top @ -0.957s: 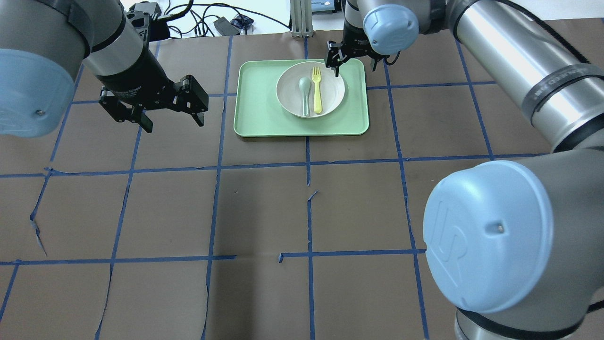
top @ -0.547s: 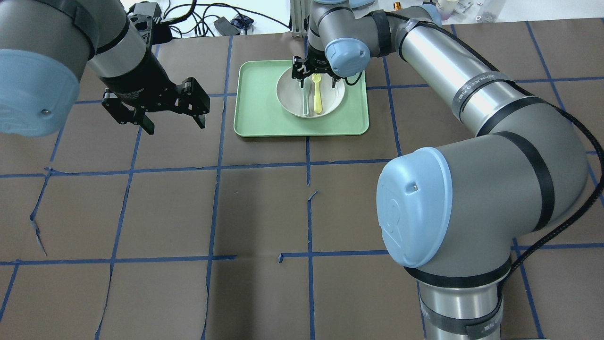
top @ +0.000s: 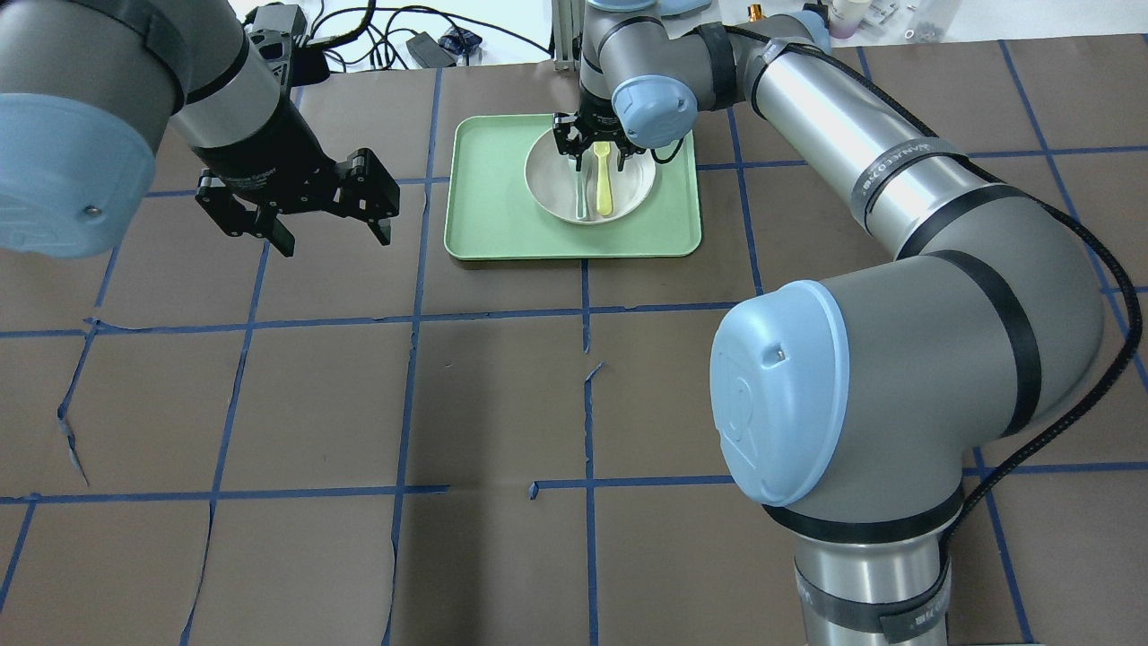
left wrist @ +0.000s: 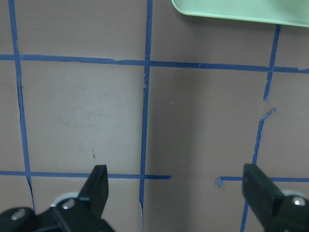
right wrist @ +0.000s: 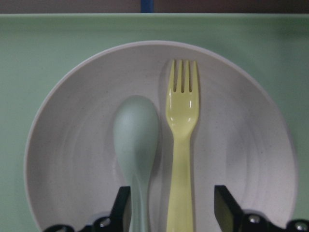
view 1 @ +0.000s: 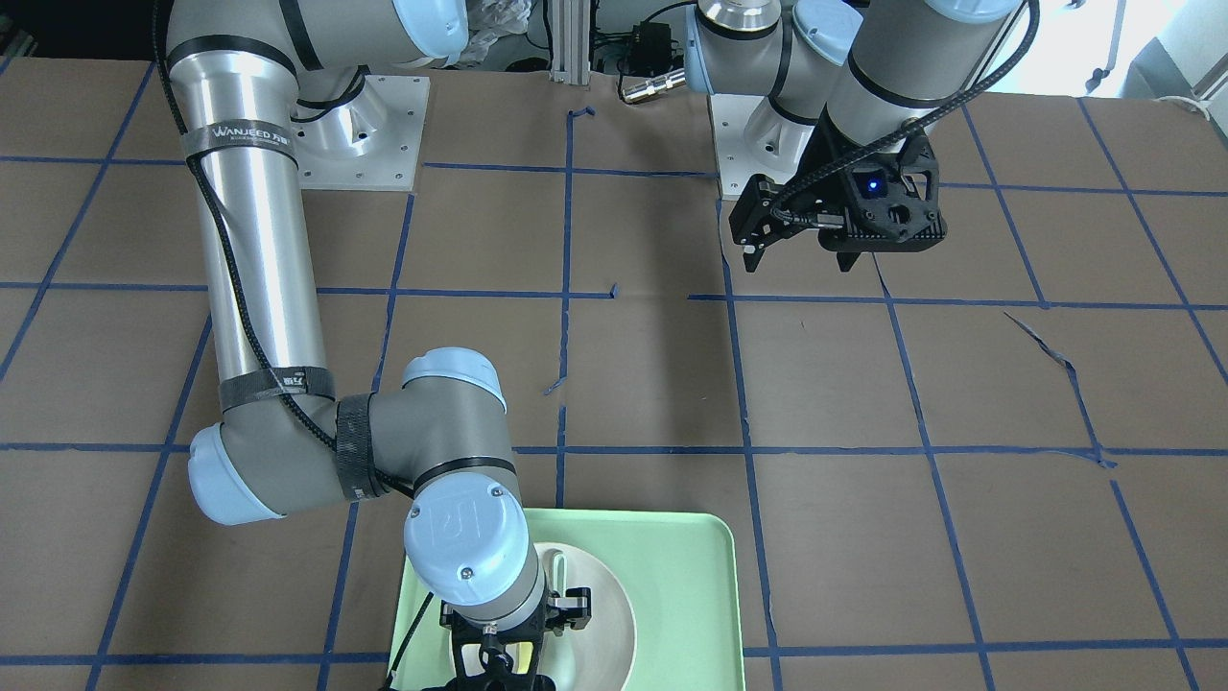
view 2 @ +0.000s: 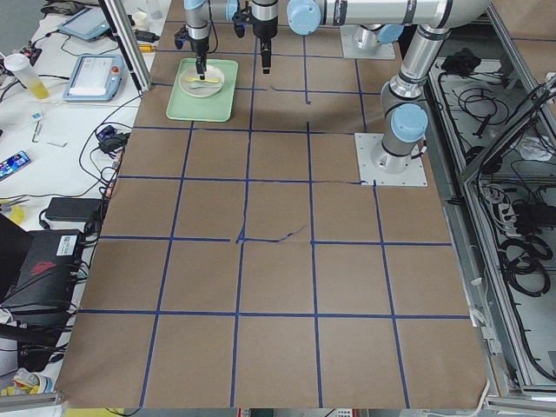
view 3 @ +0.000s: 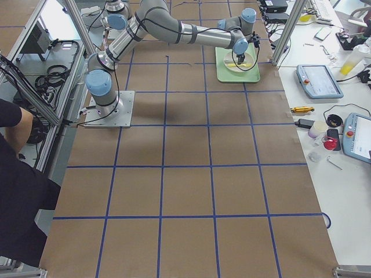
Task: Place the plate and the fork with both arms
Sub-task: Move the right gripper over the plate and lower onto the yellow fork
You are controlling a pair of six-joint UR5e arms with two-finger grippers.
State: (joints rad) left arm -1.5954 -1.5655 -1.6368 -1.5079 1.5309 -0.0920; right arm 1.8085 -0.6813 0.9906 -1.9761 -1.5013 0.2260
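The off-white plate (top: 552, 184) sits on the pale green tray (top: 489, 215) at the far middle of the table. The pale yellow fork (top: 604, 193) lies in the plate beside a grey-green spoon (top: 580, 199). My right gripper (top: 599, 163) is closing and hangs over the plate's far half. In the right wrist view its fingers (right wrist: 123, 208) stand on either side of the handles of the fork (right wrist: 182, 121) and spoon (right wrist: 136, 130), above the plate (right wrist: 72, 145). My left gripper (top: 334, 238) is open and empty, above the table to the left of the tray.
The table is brown paper with a blue tape grid. The left wrist view shows bare paper under the left gripper (left wrist: 177, 188) and a corner of the tray (left wrist: 241, 12). Cables and a metal post lie beyond the table's far edge.
My right arm swung left from the tray's far right edge to over the plate, its gripper now above the fork and spoon. The left arm has barely moved.
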